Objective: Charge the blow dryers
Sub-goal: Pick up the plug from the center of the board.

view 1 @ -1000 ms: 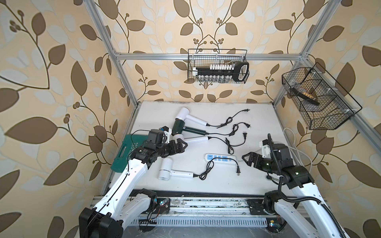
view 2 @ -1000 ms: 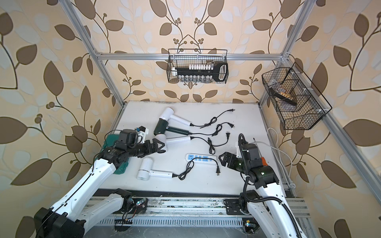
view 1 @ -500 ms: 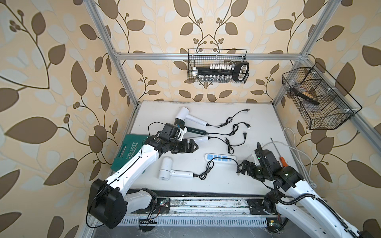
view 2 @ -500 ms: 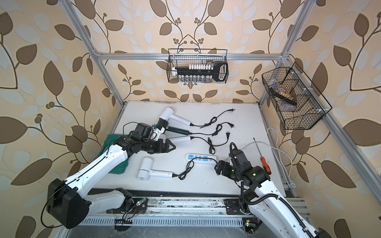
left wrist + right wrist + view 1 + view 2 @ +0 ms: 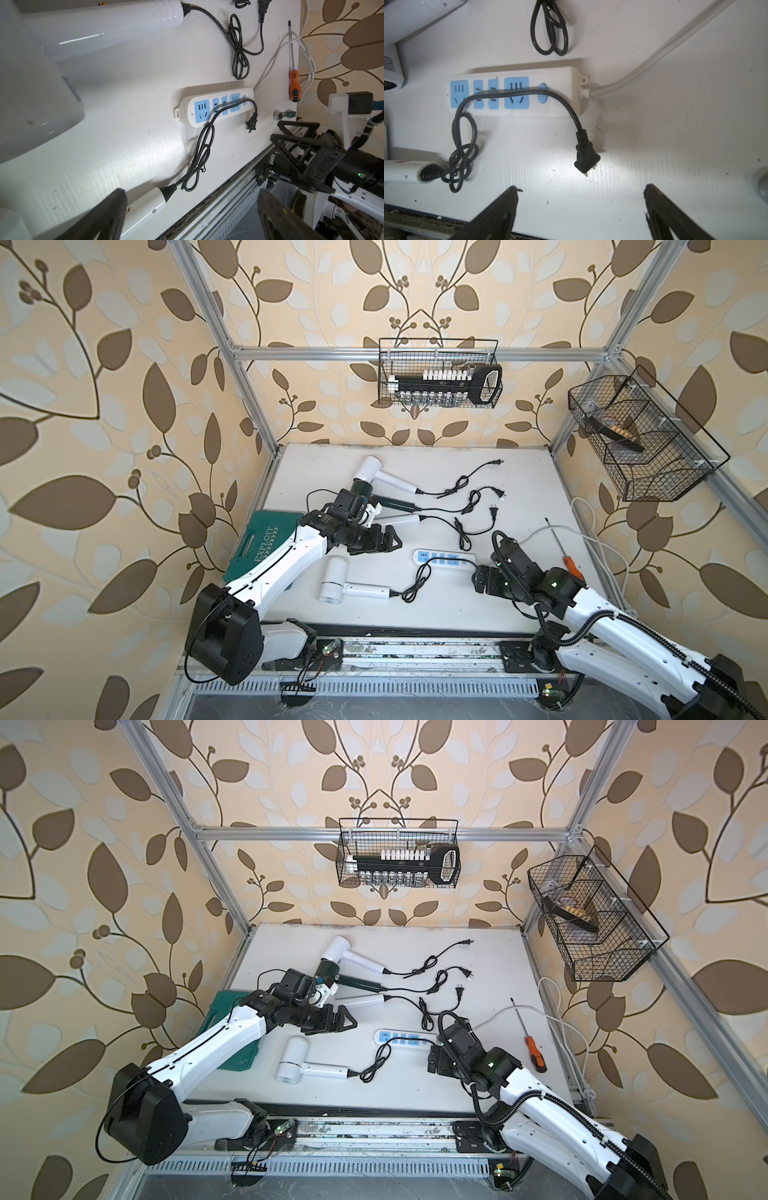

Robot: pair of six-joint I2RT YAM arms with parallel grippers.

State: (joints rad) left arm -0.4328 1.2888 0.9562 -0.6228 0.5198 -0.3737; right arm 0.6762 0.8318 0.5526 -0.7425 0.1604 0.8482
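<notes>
In both top views four dryers lie on the white table [image 5: 519, 489]. The far white blow dryer [image 5: 370, 470] is at upper centre and the dark green blow dryer [image 5: 395, 502] is just below it. Below that is the middle white blow dryer [image 5: 399, 521], its head hidden under the left arm. The near white blow dryer [image 5: 334, 580] lies at lower centre, apart from the rest. The left gripper [image 5: 395, 541], jaws spread and holding nothing, hovers between the middle and near dryers, left of the power strip [image 5: 440, 560]. The right gripper [image 5: 478, 581], likewise spread and empty, sits just right of the strip's end. An orange screwdriver [image 5: 571, 566] lies further right. In the left wrist view the left gripper's fingers [image 5: 112, 214] stand wide apart along the bottom edge. The near dryer's cord [image 5: 167, 191] climbs from bottom centre across the strip's blue sockets, and its plug [image 5: 251, 122] lies loose on the table beside the strip. In the right wrist view the right gripper's fingers [image 5: 500, 209] are wide apart at the bottom. The plug [image 5: 586, 159] lies at centre, just above the gap between them, prongs bare, touching neither finger.
</notes>
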